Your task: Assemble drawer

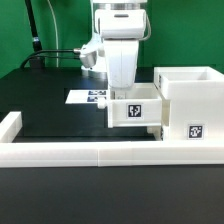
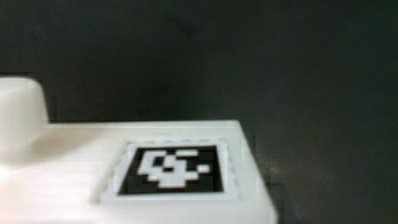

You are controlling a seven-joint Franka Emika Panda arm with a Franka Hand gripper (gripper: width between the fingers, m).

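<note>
The tall white housing [image 1: 186, 100] stands at the exterior view's right, its tag [image 1: 195, 130] facing the camera. A small white tray [image 1: 135, 110] with a tag on its face hangs just beside the housing's left side, its underside a little above the black table. My gripper [image 1: 126, 92] reaches down into the tray from above and holds it; its fingertips are hidden behind the tray wall. The wrist view shows the tray's tagged face [image 2: 173, 168] close up, with a white rounded knob [image 2: 18, 110] beside it and no fingers. A second tray is not clearly visible.
The marker board [image 1: 93, 97] lies flat on the table behind the tray. The long low white wall [image 1: 90, 152] runs across the table, with a side wall running back at the exterior view's left. A small white piece [image 1: 151, 132] shows below the tray next to the housing.
</note>
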